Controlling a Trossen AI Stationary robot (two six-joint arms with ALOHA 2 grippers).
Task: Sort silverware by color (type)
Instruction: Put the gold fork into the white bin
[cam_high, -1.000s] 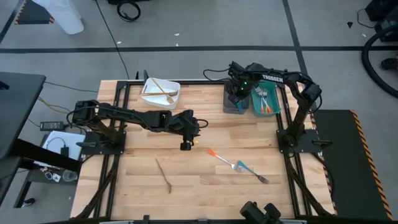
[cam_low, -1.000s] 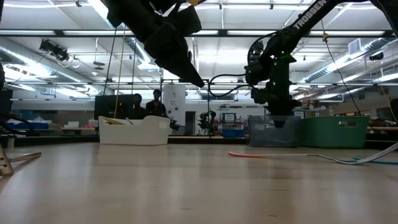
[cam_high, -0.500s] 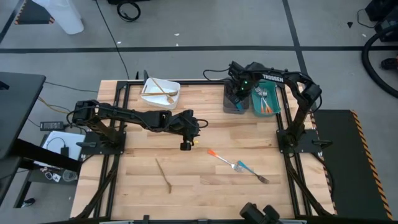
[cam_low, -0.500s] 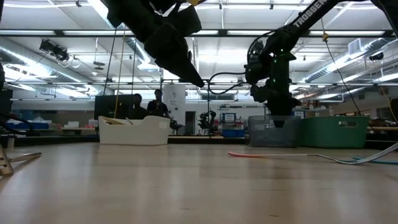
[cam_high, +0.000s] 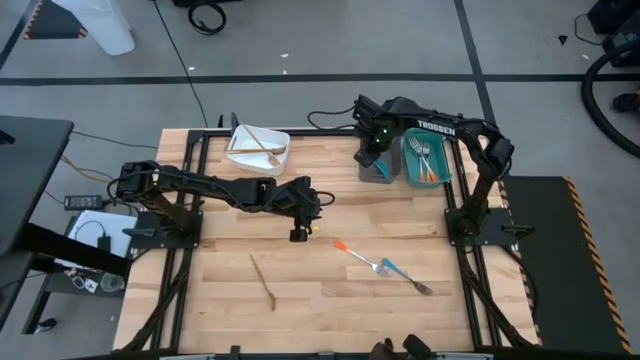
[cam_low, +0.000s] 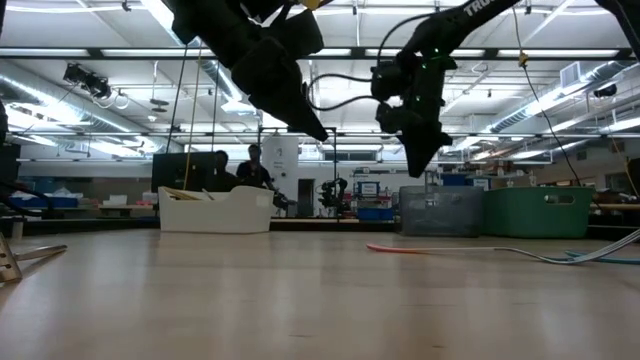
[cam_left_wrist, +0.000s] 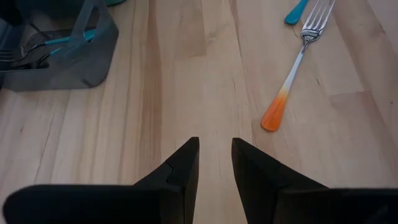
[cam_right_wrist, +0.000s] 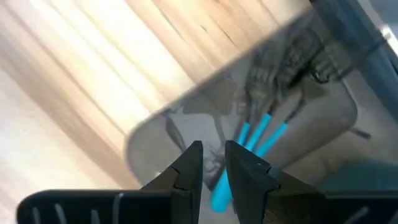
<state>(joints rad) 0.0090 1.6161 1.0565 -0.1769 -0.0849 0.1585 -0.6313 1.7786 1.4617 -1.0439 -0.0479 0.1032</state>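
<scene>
An orange-handled fork (cam_high: 352, 253) and a blue-handled fork (cam_high: 398, 271) lie flat on the table near its middle, and a thin tan utensil (cam_high: 264, 280) lies toward the near left. Blue-handled pieces (cam_right_wrist: 261, 134) lie in the grey bin (cam_high: 378, 170). The white bin (cam_high: 245, 155) holds gold utensils, and the teal bin (cam_high: 428, 165) holds more silverware. My right gripper (cam_right_wrist: 213, 158) hangs open above the grey bin, empty. My left gripper (cam_left_wrist: 215, 155) hovers open over bare table, short of the orange-handled fork (cam_left_wrist: 286, 93).
The three bins stand in a row along the table's far edge. The wood between the bins and the loose forks is bare. People and shelves show in the room beyond the table's far side.
My right gripper has risen out of the grey bin and shifted toward the table's left, now hanging clear above the bin's rim. The silverware on the table has stayed where it was.
</scene>
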